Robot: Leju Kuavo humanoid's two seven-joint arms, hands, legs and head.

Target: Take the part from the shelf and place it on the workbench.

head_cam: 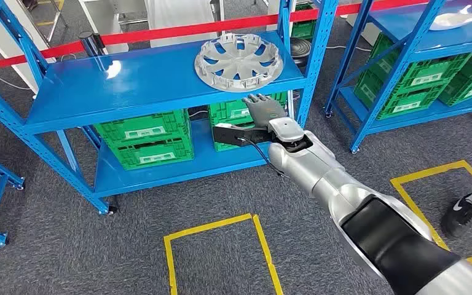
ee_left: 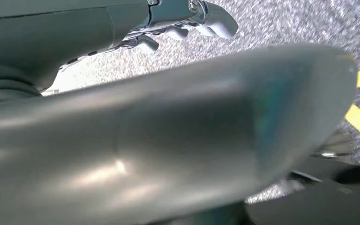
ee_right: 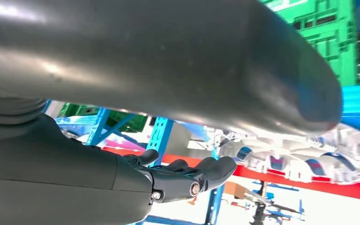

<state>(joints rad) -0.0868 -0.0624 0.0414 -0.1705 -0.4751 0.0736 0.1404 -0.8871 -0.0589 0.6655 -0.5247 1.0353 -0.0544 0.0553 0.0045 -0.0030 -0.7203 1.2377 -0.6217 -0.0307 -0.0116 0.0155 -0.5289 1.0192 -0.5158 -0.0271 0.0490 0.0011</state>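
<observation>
A silver hubcap-like part [head_cam: 238, 61] lies flat on the top board of the blue shelf [head_cam: 129, 86], near its right front corner. My right hand [head_cam: 264, 110] is stretched out flat just below and in front of that shelf edge, under the part, fingers straight and apart, holding nothing. The right wrist view shows the same hand [ee_right: 183, 176] with its thick thumb [ee_right: 272, 79] above, and the part [ee_right: 300, 152] a short way beyond the fingertips. My left hand [ee_left: 187, 21] hangs over the carpet with its fingers open and nearly straight and nothing in them.
Green crates [head_cam: 147, 138] sit on the lower shelf board. A second blue shelf [head_cam: 418, 55] with green crates stands to the right. A red barrier strip [head_cam: 178, 31] runs behind. Yellow floor markings [head_cam: 221, 246] lie on the grey carpet. A person's foot [head_cam: 464, 212] stands at right.
</observation>
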